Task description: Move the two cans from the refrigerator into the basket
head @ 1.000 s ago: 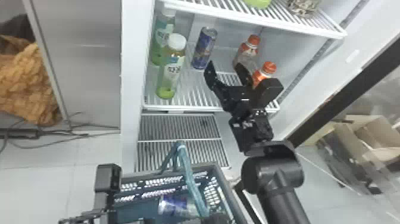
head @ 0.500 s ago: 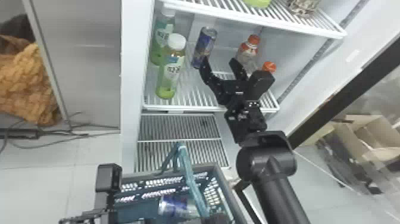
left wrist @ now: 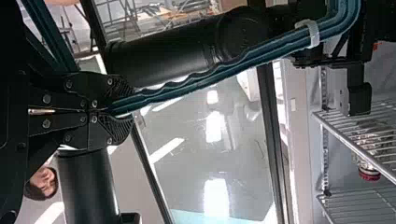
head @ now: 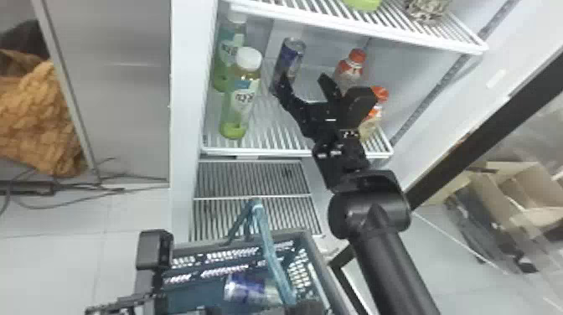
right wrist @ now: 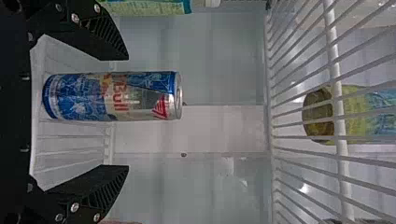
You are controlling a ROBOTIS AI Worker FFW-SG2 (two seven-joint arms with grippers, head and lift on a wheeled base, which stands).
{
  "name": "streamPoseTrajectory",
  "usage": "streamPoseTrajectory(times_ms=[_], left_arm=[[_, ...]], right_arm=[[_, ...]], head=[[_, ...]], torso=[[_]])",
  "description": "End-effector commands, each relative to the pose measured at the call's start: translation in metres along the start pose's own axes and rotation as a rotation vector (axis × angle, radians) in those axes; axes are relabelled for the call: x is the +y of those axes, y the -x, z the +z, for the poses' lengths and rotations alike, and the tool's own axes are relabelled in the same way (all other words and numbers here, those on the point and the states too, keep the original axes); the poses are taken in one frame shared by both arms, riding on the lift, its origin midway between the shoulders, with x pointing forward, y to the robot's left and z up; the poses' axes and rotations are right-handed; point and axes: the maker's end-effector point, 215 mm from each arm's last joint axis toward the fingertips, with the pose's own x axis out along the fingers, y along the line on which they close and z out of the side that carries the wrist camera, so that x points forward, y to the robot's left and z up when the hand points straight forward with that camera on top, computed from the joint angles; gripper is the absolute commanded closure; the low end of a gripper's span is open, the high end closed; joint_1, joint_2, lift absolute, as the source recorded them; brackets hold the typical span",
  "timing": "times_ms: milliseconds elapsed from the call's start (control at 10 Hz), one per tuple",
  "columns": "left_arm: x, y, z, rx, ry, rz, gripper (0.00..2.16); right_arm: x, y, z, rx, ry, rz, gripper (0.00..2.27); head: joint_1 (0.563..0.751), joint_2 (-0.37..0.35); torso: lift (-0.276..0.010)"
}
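Observation:
Within the refrigerator my right gripper [head: 302,81] is open, its left finger in front of the lower part of a blue-silver can [head: 290,60] that stands on the middle shelf. In the right wrist view the can [right wrist: 112,96] lies between the two spread fingers of the right gripper [right wrist: 120,112], touching neither. Another can [head: 247,289] lies on its side in the dark basket [head: 312,251]. The left arm [head: 155,251] is at the basket's left side; in the left wrist view the left gripper [left wrist: 112,110] is shut on the basket handle [left wrist: 201,81].
Two green bottles [head: 241,98] stand left of the shelf can, and two orange-capped bottles [head: 350,69] stand to its right, behind the right gripper. An upper wire shelf [head: 377,31] spans above. Cardboard boxes [head: 519,188] are at the far right.
My right gripper has moved left and deeper toward the shelf can, remaining open. The left arm and the basket have hardly moved.

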Motion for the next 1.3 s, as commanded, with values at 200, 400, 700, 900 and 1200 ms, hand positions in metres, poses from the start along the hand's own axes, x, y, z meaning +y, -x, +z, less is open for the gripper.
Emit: streamPoseTrajectory(times_ms=[200, 400, 700, 900, 1200], left_arm=[[-0.001, -0.002, 0.001, -0.006, 0.008, -0.011, 1.18], [-0.002, -0.004, 0.0, -0.002, 0.01, -0.015, 1.18], [-0.001, -0.004, 0.001, -0.002, 0.011, -0.015, 1.18], [-0.001, -0.005, 0.001, 0.003, 0.009, -0.016, 1.18], [-0.001, -0.005, 0.0, 0.002, 0.016, -0.02, 1.18]], right_arm=[[0.006, -0.014, -0.003, 0.012, 0.003, 0.011, 0.18], [0.012, -0.023, -0.004, 0.016, 0.013, 0.021, 0.18], [0.011, -0.032, -0.016, 0.045, 0.02, 0.008, 0.16], [0.014, -0.042, -0.012, 0.041, 0.033, 0.012, 0.15], [0.015, -0.048, -0.019, 0.06, 0.033, 0.012, 0.19]], head=[[0.695, -0.35], [0.695, -0.35], [0.695, -0.35], [0.695, -0.35], [0.695, -0.35]], torso=[[-0.276], [-0.276], [-0.276], [-0.276], [-0.276]])
